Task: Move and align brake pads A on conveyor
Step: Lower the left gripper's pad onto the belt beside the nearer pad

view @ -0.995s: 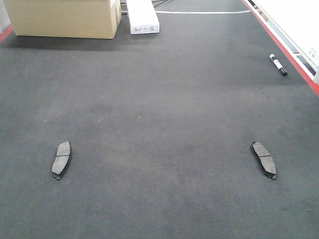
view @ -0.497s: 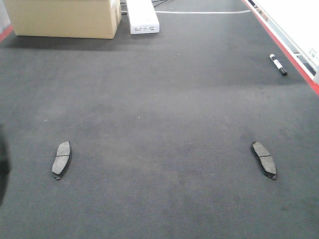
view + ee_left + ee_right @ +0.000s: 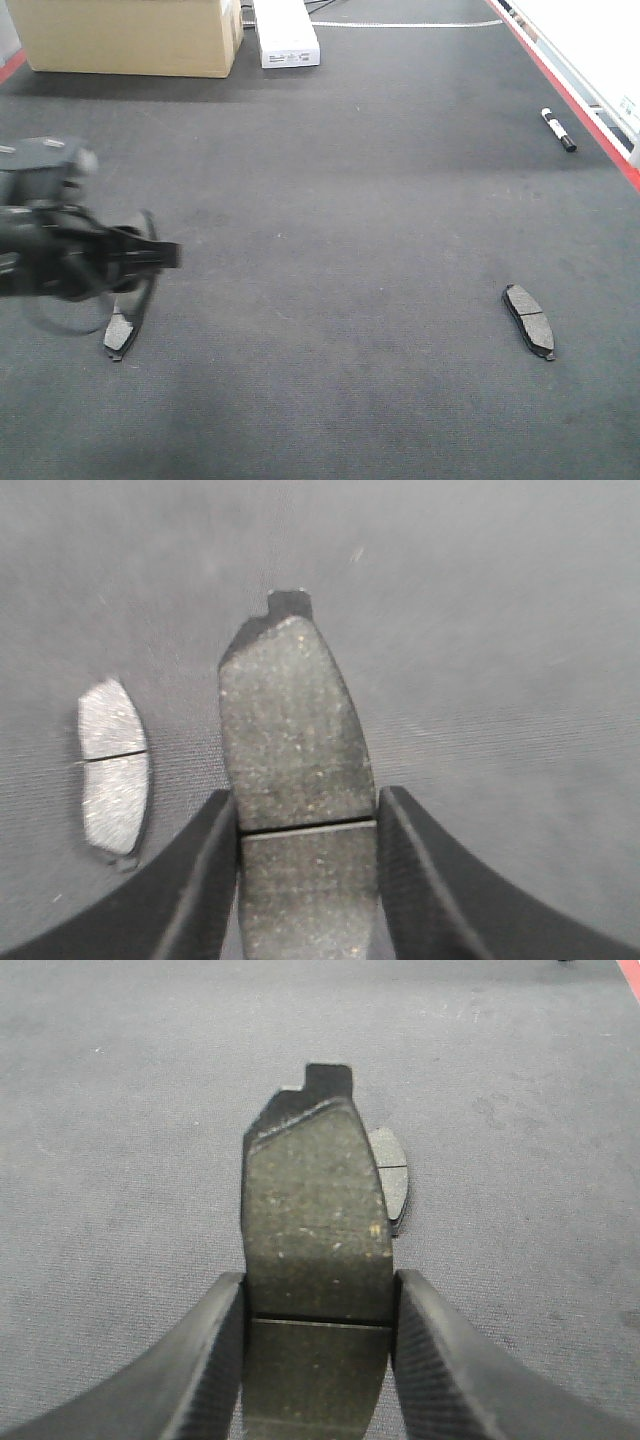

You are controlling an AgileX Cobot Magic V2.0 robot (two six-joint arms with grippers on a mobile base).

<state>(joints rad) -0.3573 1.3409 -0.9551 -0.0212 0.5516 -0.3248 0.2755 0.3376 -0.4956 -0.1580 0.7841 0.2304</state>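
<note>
L pincer [image 3: 165, 255] now in, brake pad [image 3: 293, 770] gripped

Four brake pads are showing in all. Two are lying flat on the conveyor [image 3: 330, 200]: one on the left [image 3: 121, 330], one on the right [image 3: 529, 320], well apart. Two more are sitting between fingers: one pad [image 3: 292, 740] in the left gripper [image 3: 305, 880], one pad [image 3: 315, 1210] in the right gripper [image 3: 318, 1370]. At the far end one cardboard box [image 3: 125, 35] and one white box [image 3: 285, 32] are standing. One marker pen [image 3: 559, 130] is lying near the red edge.
</note>
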